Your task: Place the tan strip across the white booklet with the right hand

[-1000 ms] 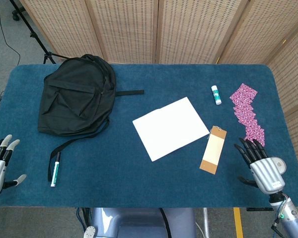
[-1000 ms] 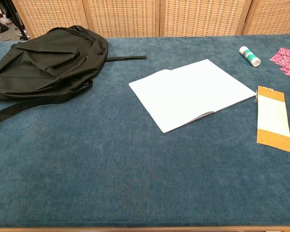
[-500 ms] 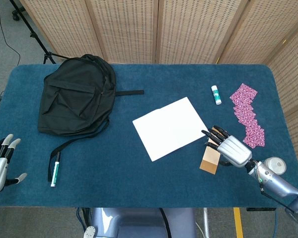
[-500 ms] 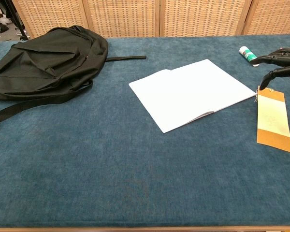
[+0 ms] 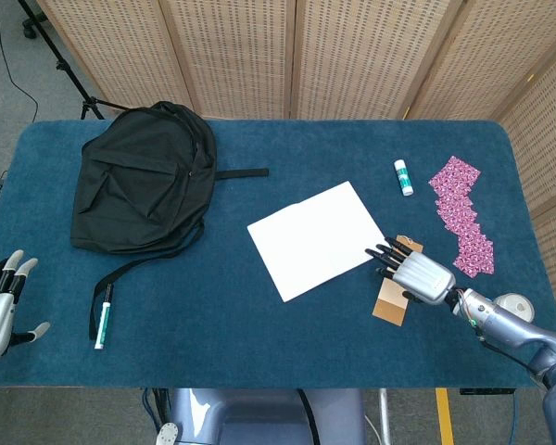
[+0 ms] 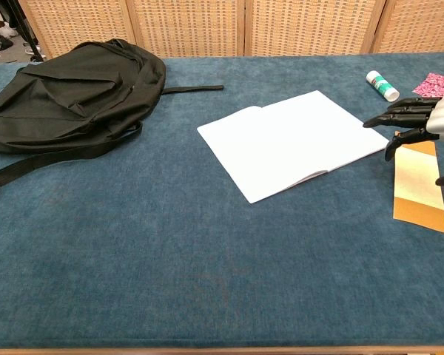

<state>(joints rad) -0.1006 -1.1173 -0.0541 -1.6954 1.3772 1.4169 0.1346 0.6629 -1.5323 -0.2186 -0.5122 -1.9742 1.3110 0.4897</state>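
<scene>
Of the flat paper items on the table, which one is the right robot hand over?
The tan strip; the right robot hand hovers above it, beside the white booklet.

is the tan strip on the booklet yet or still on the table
Still on the table. The tan strip lies flat on the blue cloth just right of the white booklet, with the right hand open above its upper end.

Even, bright overhead light, both views sharp. Soft short shadows only, e.g. under the backpack [image 5: 144, 176]. No glare; white booklet [image 6: 292, 140] near blown out. Slight wide-angle bend in chest view.
</scene>
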